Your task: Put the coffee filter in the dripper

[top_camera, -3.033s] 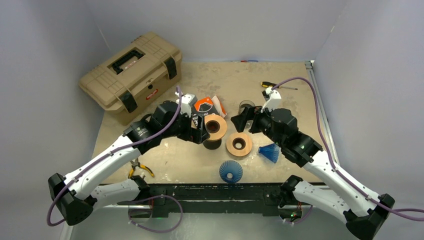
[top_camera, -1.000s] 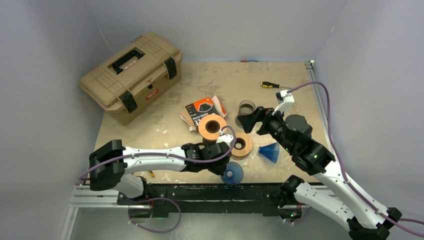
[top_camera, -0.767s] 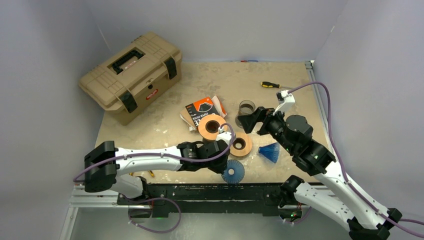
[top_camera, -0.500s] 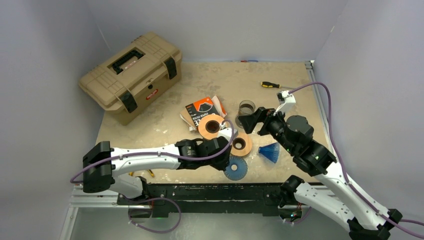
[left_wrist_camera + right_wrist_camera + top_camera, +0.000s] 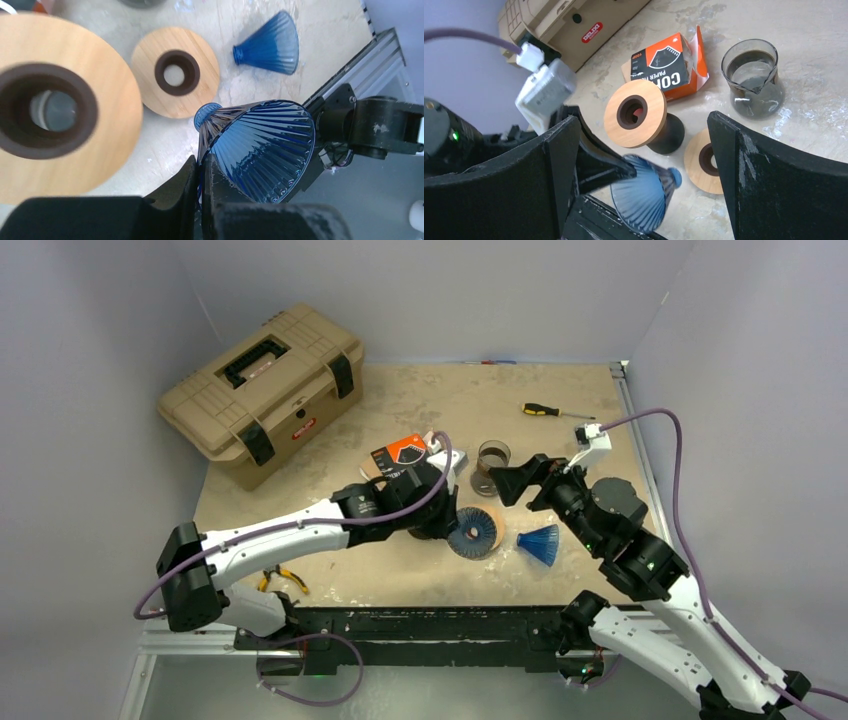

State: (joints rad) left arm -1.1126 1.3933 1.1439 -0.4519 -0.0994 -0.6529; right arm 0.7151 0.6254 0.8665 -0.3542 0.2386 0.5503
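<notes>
the left tool (image 5: 200,172) is shut tight on the rim of the blue dripper (image 5: 260,150), which is held tilted and, as it seems, lifted off the bench (image 5: 560,390), close by the flat wooden ring (image 5: 175,79). the right tool (image 5: 649,150) is spread wide and nothing is held in it; in the top view it hangs at about 1 o'clock of the dripper.

no loose filter is to be seen. the box of paper filters (image 5: 664,65) lies at 11 o'clock of the held dripper, past the wooden stand (image 5: 635,120) (a second blue dripper (image 5: 541,544) lies at 3 o'clock).

the task is judged barely begun: only the dripper is taken up. it has yet to be set down, and a filter has yet to be drawn from the box and placed in the cone.
</notes>
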